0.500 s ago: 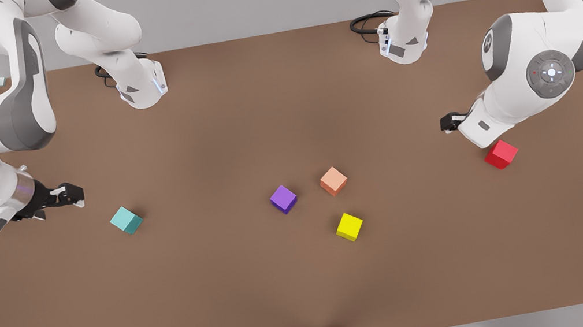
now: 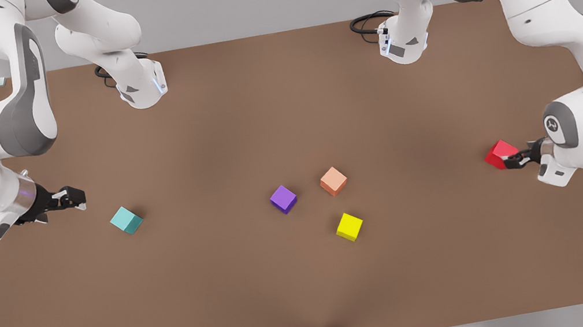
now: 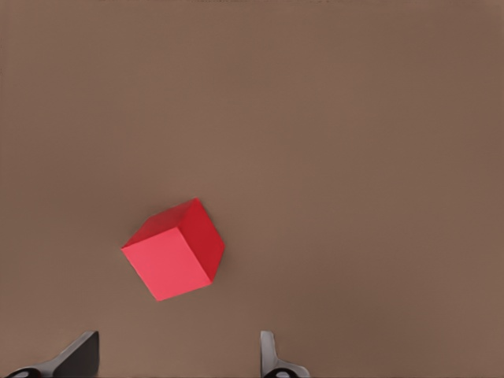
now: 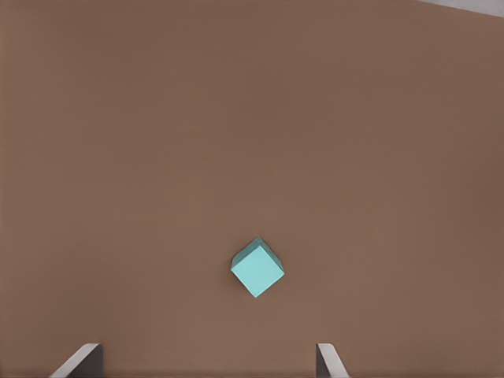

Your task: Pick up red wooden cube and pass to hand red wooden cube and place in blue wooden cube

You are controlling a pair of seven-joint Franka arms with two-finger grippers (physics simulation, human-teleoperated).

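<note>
Just beside red wooden cube [image 2: 500,154], left hand [image 2: 514,160] spread wide, not touching

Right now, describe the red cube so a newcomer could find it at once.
Start at the brown table and go to the front view's right edge, where the left hand sits low over the surface. The red cube lies on the table just in front of that hand's open fingers. It is the only bright red cube, far from the middle cluster.

The red wooden cube [image 2: 500,154] lies far right, apparently flat on the table; the teal blue wooden cube [image 2: 126,220] lies left.
</note>
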